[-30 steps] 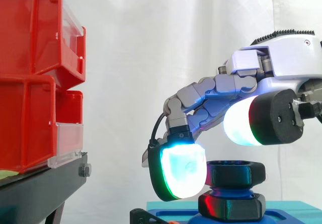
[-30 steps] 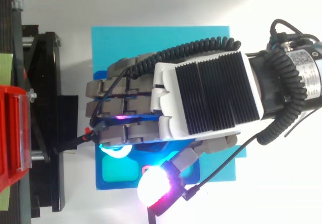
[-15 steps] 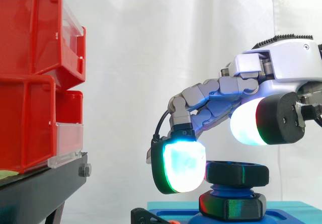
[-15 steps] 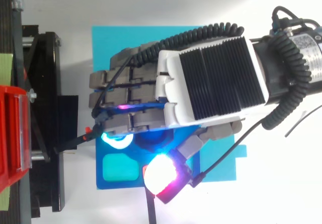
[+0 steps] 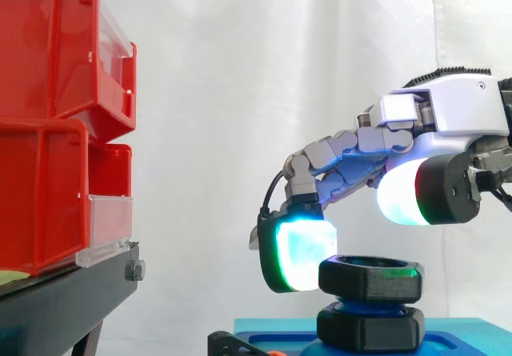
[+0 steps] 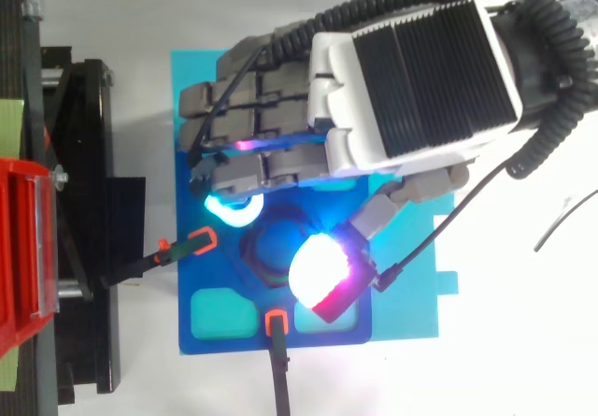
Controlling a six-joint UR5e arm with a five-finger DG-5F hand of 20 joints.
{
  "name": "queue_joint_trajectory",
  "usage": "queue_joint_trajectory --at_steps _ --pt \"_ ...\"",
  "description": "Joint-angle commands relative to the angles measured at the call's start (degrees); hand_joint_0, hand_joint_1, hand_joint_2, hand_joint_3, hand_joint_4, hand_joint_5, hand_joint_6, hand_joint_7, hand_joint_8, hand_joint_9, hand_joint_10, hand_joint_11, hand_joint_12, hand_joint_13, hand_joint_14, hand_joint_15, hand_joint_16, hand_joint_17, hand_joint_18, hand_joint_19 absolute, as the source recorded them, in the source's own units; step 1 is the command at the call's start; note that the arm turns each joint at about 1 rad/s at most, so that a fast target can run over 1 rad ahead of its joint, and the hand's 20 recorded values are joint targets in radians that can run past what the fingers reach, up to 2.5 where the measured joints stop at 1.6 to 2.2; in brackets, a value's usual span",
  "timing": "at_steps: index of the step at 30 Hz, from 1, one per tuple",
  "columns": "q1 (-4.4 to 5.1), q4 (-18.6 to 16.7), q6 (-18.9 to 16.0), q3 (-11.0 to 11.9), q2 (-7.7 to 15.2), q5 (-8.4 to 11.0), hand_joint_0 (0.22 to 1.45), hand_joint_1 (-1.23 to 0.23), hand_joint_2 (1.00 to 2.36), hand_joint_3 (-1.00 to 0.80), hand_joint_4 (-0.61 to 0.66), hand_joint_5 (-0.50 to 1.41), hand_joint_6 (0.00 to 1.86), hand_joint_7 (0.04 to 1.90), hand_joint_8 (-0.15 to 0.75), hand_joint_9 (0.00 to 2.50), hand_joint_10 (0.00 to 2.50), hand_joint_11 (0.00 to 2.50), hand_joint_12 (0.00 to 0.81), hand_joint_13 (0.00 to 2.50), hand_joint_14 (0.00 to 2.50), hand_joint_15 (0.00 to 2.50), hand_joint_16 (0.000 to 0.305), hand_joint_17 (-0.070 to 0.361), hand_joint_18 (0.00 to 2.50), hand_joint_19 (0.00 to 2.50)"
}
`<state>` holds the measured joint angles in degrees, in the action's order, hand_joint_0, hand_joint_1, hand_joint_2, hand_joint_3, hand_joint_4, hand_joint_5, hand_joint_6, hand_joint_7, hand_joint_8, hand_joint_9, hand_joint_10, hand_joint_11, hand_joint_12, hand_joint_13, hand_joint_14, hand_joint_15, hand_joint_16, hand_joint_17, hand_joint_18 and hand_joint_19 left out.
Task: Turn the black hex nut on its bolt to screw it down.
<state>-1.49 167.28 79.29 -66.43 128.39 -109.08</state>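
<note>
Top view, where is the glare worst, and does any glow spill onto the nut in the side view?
Top view: the hand's glowing thumb pad burns out to plain white and masks part of the black hex nut beneath it. Side view: the cyan-white finger pad beside the nut throws a green glint along the nut's top rim; the white curtain is evenly bright.

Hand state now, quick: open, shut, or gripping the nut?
Hand: cannot be told. It is poised over the black hex nut, but a grip on it is not clear.
</note>
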Motion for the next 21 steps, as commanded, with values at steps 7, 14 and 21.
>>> queue_joint_trajectory --at_steps 7,14,21 --pt "-0.45 -0.6 -0.3 0.2 0.0 -1.05 0.50 -0.24 1.00 -0.50 0.14 -0.06 0.50 1.27 0.240 0.48 0.01 0.17 0.347 0.45 0.00 0.10 0.060 0.135 0.37 0.45" --pt "-0.45 -0.6 -0.4 0.9 -0.1 -1.05 0.50 -0.24 1.00 -0.50 0.15 -0.06 0.50 1.27 0.240 0.48 0.01 0.18 0.346 0.46 0.00 0.10 0.060 0.135 0.37 0.46" --pt "-0.09 -1.1 -0.9 2.6 0.0 -0.79 0.50 -0.25 1.00 -0.50 0.15 -0.07 0.50 1.22 0.240 0.48 0.01 0.18 0.346 0.46 0.00 0.10 0.060 0.136 0.38 0.46"
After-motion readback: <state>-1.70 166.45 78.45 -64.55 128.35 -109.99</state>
